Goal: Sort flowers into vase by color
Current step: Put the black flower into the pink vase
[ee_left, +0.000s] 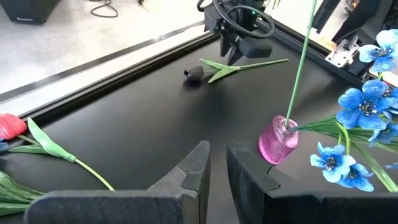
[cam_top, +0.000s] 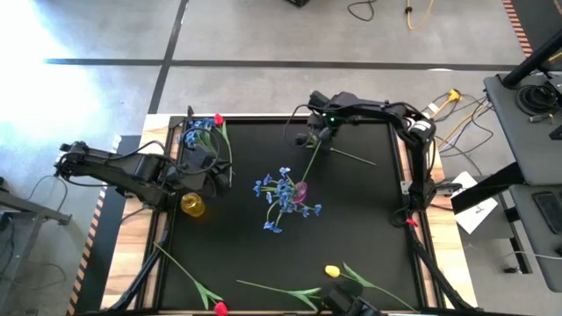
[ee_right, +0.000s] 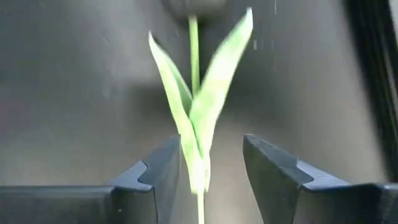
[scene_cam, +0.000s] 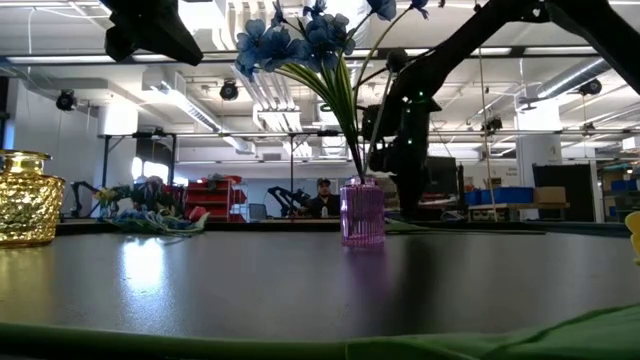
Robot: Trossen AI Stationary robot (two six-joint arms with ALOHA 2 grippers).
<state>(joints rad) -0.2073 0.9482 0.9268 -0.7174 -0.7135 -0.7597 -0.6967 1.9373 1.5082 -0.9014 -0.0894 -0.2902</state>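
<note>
Black table (cam_top: 351,228) holds a pink vase (cam_top: 300,190) of blue flowers (cam_top: 279,195). Right fingers (ee_right: 211,163) gape around a dark bloom's stem (ee_right: 194,46); left fingers (ee_left: 214,169) hover slightly parted, empty.

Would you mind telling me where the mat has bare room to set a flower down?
Bare patches: right of the pink vase, toward the mat's right edge, and between the gold vase and the blue blossoms. Crowded: the far-left flower pile, the near edge with the yellow tulip, and the dark bloom under the right gripper.
</note>
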